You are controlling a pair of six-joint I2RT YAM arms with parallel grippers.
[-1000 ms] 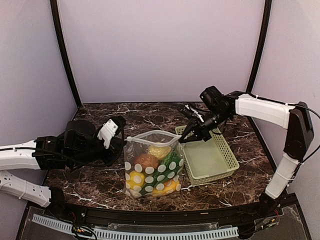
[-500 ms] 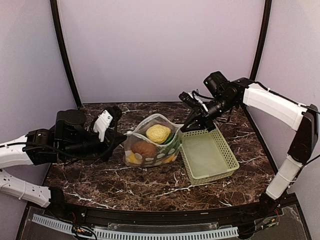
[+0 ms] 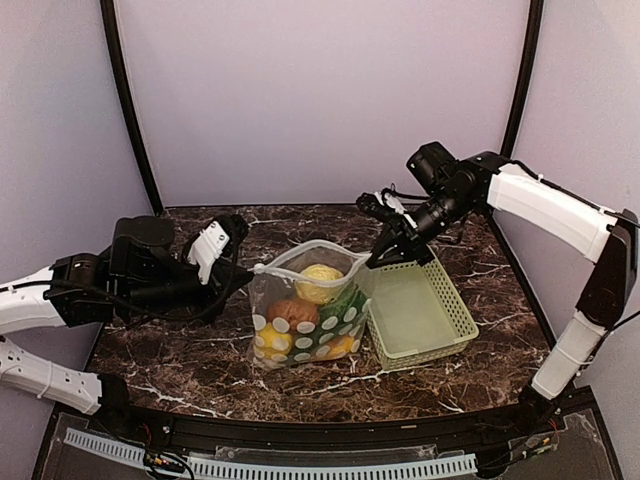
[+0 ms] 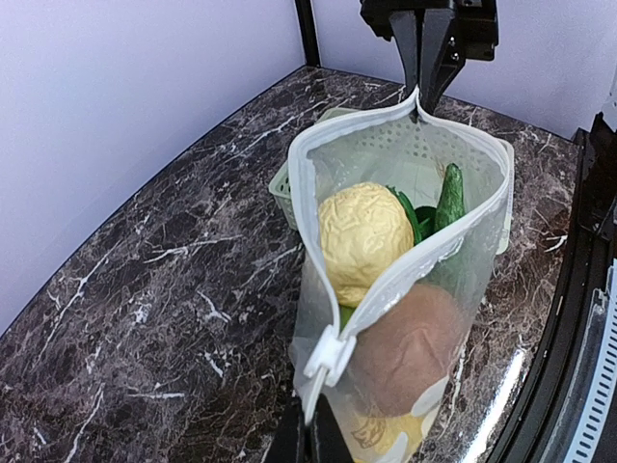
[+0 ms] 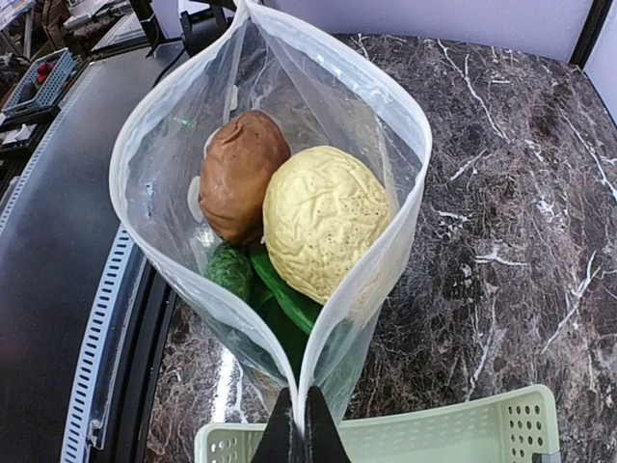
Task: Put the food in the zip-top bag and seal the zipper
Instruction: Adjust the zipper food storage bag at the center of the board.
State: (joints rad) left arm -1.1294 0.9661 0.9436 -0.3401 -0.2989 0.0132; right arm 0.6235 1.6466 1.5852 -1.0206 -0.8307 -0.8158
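Note:
The clear polka-dot zip-top bag (image 3: 305, 325) hangs upright between both grippers with its mouth open. Inside are a pale bumpy fruit (image 3: 320, 283), a brown one (image 3: 293, 313), yellow pieces (image 3: 272, 342) and green pieces (image 5: 231, 270). My left gripper (image 3: 250, 273) is shut on the bag's left corner, just below the white zipper slider (image 4: 330, 355). My right gripper (image 3: 370, 262) is shut on the right corner of the mouth edge (image 5: 301, 424). The zipper strip (image 4: 424, 256) stands apart, unsealed. In the left wrist view the pale fruit (image 4: 364, 234) sits above the brown one (image 4: 410, 347).
A light green mesh basket (image 3: 420, 320) stands directly right of the bag, with nothing showing in it; its rim is right below my right fingers (image 5: 434, 434). Dark marble tabletop (image 3: 190, 360) surrounds the bag. The table's black front edge (image 3: 300, 425) runs close below it.
Half a second ago the bag was pulled up and tilted, looking squat. Now it hangs lower and taller again, mouth still open. Both grippers kept their hold on the corners.

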